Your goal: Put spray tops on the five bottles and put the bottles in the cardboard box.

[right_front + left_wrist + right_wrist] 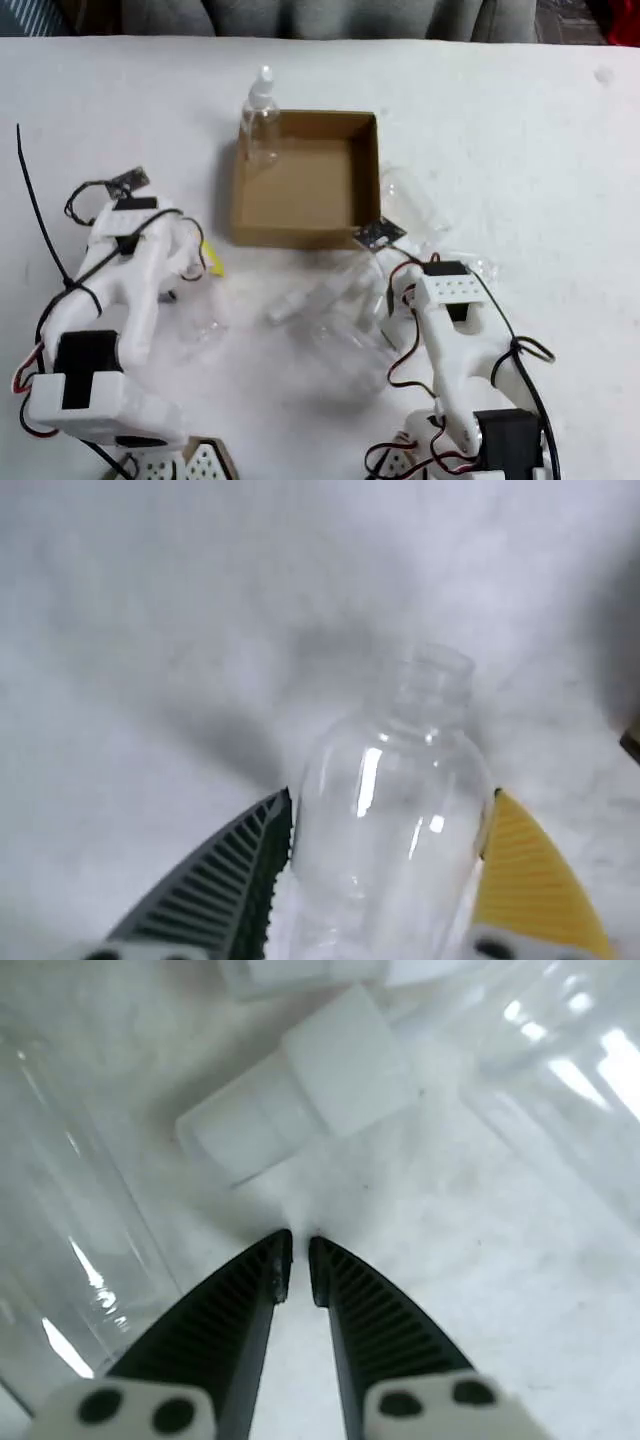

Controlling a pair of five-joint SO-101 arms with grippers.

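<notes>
Light falls evenly from above onto the white surface, bright enough to leave it nearly flat in the high view, with only faint shadows under my arms. In the left wrist view a soft grey shadow lies on the surface beside the clear bottle, which carries small white glints. The surface is hazy in that view, but my left fingers are sharp. My right fingers show crisp ribbing, the spray top is softer, and glare streaks the clear plastic nearby.
</notes>
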